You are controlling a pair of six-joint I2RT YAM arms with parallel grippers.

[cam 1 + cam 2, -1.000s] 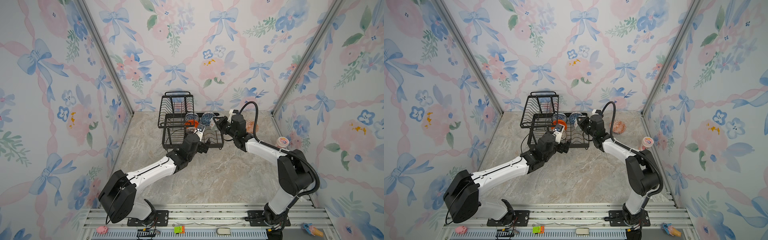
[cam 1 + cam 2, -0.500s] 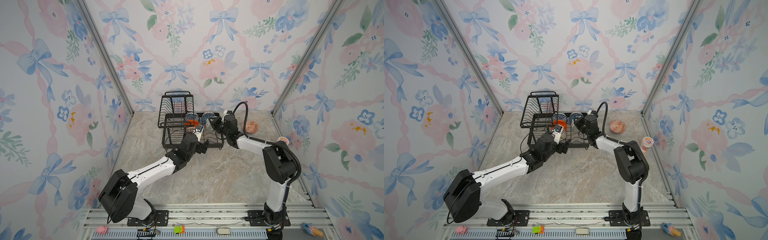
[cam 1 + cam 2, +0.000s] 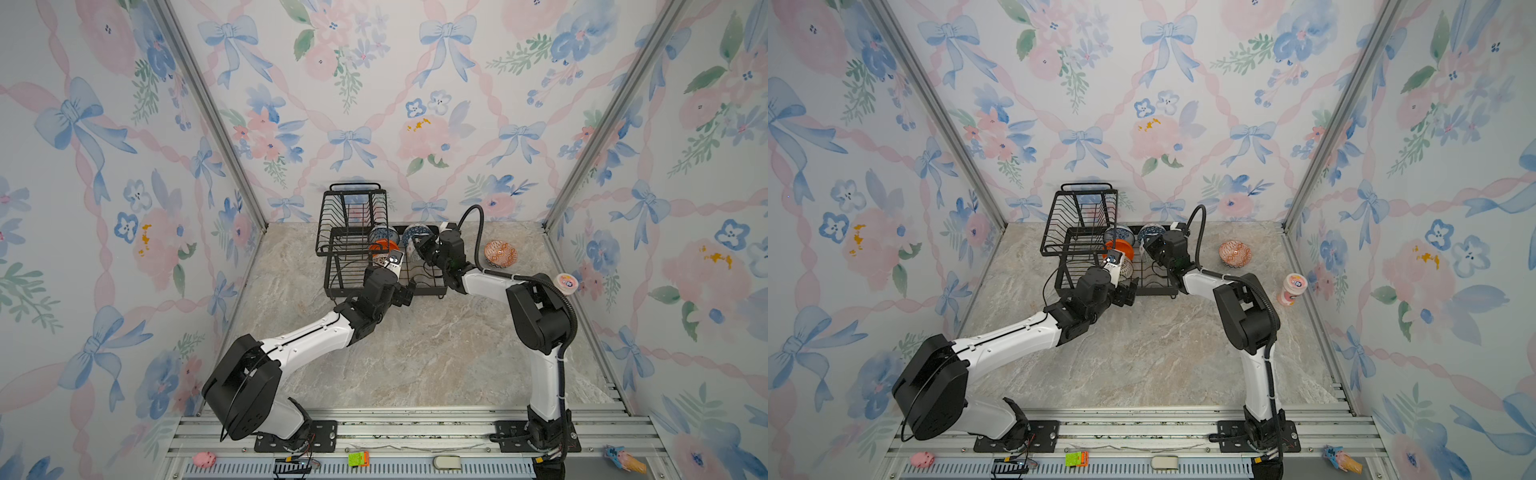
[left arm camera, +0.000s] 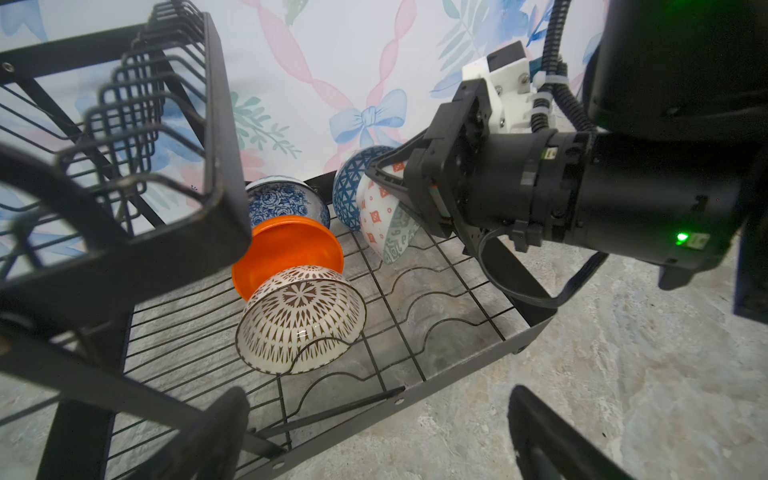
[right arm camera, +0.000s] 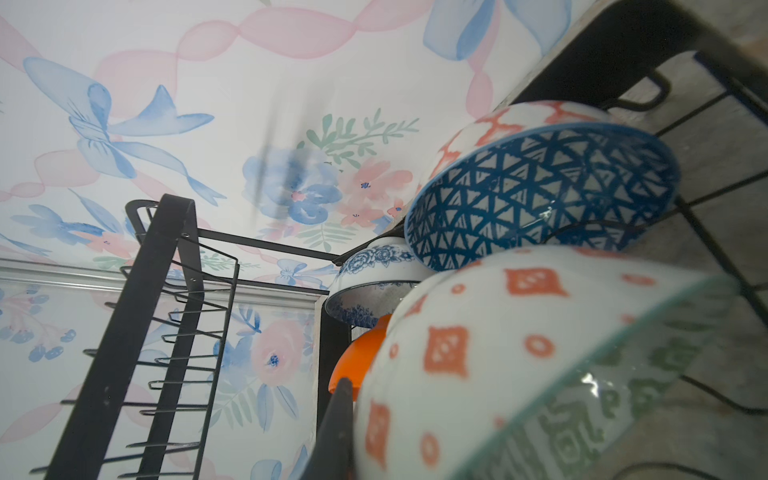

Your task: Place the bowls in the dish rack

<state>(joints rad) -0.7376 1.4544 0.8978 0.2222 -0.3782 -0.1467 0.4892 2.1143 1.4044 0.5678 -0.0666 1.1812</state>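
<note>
The black wire dish rack (image 3: pixel 345 286) (image 3: pixel 1067 286) stands at the back of the table. Its lower tray (image 4: pixel 457 374) holds a blue-white floral bowl (image 4: pixel 286 201), a plain orange bowl (image 4: pixel 291 245), a white bowl with dark lines (image 4: pixel 299 320) and a blue geometric bowl (image 4: pixel 349 183) (image 5: pixel 540 195). My right gripper (image 3: pixel 424 249) (image 3: pixel 1150 249) (image 5: pixel 357 432) is shut on the rim of the pale green patterned bowl (image 4: pixel 382 224) (image 5: pixel 519 353). It holds the bowl on edge, low over the tray beside the blue geometric one. My left gripper (image 3: pixel 405 291) (image 3: pixel 1127 293) (image 4: pixel 382 436) hangs open and empty at the rack's front rim.
An orange-white patterned bowl (image 3: pixel 500 253) (image 3: pixel 1235 253) lies on the table right of the rack. A tall pink cup (image 3: pixel 567 283) (image 3: pixel 1292 289) stands by the right wall. The rack's raised upper basket (image 3: pixel 353 220) (image 4: pixel 124 137) overhangs its left half.
My right gripper has carried the pale green bowl left and deeper into the rack, and its elbow has swung inward. The left arm has barely moved.
</note>
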